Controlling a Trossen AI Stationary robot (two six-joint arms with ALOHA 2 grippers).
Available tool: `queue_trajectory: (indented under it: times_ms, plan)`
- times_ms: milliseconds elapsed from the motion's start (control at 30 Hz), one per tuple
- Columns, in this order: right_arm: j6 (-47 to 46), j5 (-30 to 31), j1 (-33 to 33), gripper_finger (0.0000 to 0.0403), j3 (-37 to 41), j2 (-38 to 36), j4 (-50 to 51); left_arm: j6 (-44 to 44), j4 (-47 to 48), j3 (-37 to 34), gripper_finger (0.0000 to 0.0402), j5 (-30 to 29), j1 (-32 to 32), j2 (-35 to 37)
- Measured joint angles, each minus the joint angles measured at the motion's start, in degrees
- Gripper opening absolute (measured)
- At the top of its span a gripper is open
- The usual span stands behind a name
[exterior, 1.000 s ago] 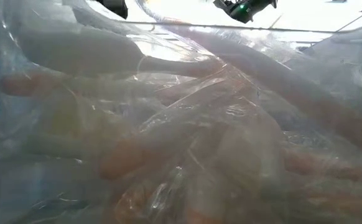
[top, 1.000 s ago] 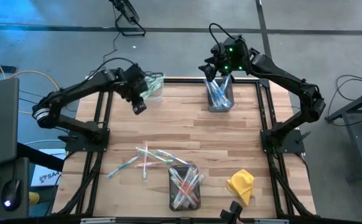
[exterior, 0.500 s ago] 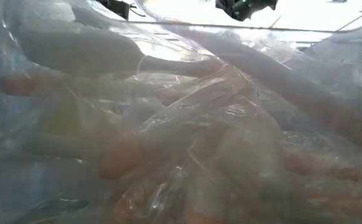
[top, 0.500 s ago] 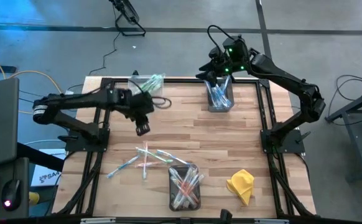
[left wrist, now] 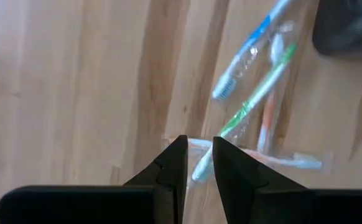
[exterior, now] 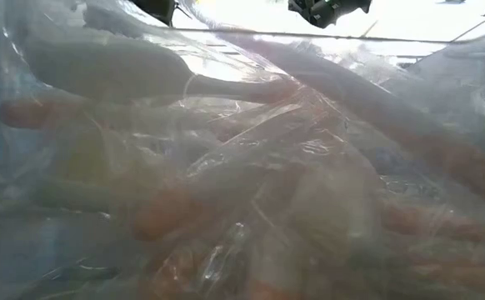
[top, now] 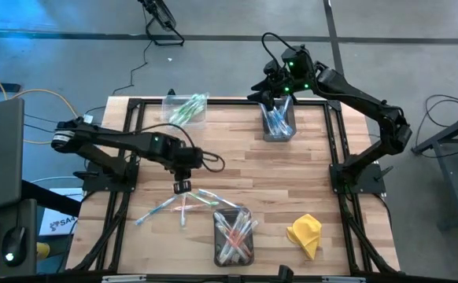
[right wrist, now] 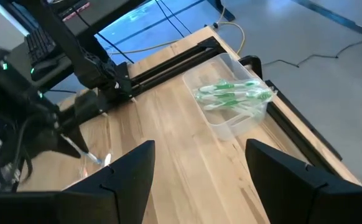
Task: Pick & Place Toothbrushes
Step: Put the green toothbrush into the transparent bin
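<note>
I have brought the left pincer (top: 182, 186) away from the bin of green brushes (top: 186, 109) at the far left edge of the surface (top: 292, 181), and it now hangs over the loose toothbrushes (top: 183, 203) scattered toward the near edge, left of the middle. In the left wrist view its fingers stand nearly together with only a narrow slot between them and nothing in it, so the last brush has been dropped off and I am lining up for the next one. Just past the fingertips lie a green-handled brush (left wrist: 255, 99), a blue one (left wrist: 246, 53) and an orange one (left wrist: 268, 127), some in clear wrappers.

The right pincer (top: 270, 86) waits spread wide and empty over the bin of blue brushes (top: 278, 122) at the far edge, right of the middle. A third bin (top: 234, 234), holding pink-red brushes, sits at the near edge, and the yellow cloth (top: 306, 233) lies beside it toward the right.

I judge that several loose brushes remain to be sorted, and the fingers must spread before descending.
</note>
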State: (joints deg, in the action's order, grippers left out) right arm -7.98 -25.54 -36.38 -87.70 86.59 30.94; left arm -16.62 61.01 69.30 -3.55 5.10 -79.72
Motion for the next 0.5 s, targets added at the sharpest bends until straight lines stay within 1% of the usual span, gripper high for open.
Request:
queue_trajectory:
  times_ms: [167, 400, 500]
  plan:
    - [-2.59, 0.04, 0.0, 0.0243, 0.0, 0.0, 0.04, 5.69, 0.24, 0.0, 0.0069, 2.73, 2.26, -3.98]
    - [-2.98, 0.07, 0.0, 0.0243, 0.0, 0.0, 0.15, 7.51, -0.02, -0.04, 0.0069, 2.97, 4.46, -10.53]
    - [-3.17, 0.07, 0.0, 0.0243, 0.0, 0.0, 0.17, 8.96, -0.57, -0.13, 0.0069, 5.35, 4.3, -12.91]
